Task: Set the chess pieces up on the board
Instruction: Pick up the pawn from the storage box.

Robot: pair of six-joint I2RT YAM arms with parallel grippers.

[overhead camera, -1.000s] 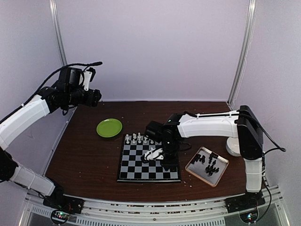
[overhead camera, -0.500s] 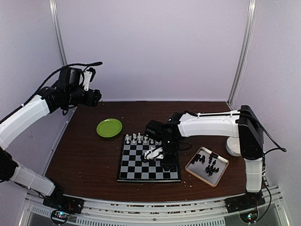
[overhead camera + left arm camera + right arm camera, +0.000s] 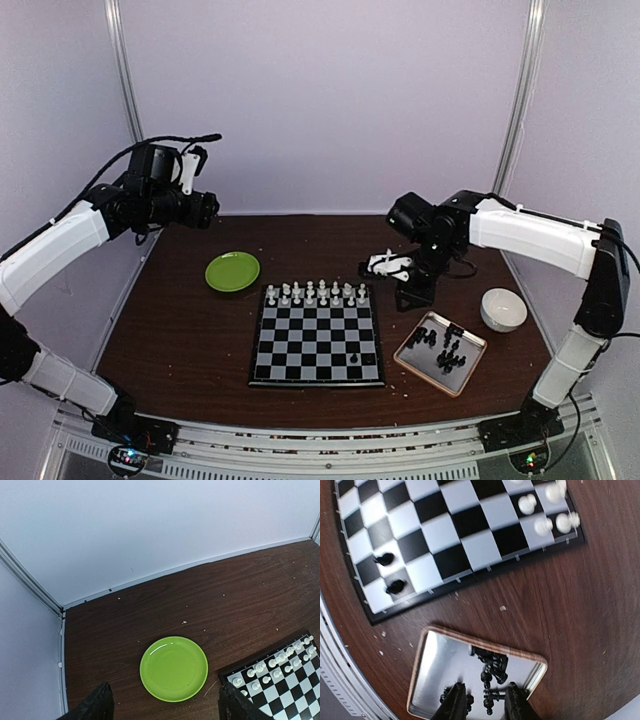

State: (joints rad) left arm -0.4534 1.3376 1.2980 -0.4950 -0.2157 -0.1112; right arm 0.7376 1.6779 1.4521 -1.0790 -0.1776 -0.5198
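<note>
Tan-rimmed metal tray (image 3: 413,355) lies nearest, on the dark wood table (image 3: 180,340) just right of the board (image 3: 300,350), with a loose cluster of black chess pieces (image 3: 445,350) inside it. The board sits flat at the middle of the table. Two black pieces (image 3: 395,586) stand on neighbouring squares close to its near right corner, and the white pieces (image 3: 315,293) stand in two rows along its far edge. A white bowl (image 3: 503,308) stands right of the tray, apart from it. Past the board's far left corner lies a green plate (image 3: 232,271). The right gripper (image 3: 385,265) hangs above the table beyond the board's far right corner, its fingers (image 3: 455,705) a little apart with nothing between them. The left gripper (image 3: 205,208) is raised high over the table's far left, jaws spread wide and empty, with the plate below it in the wrist view.
</note>
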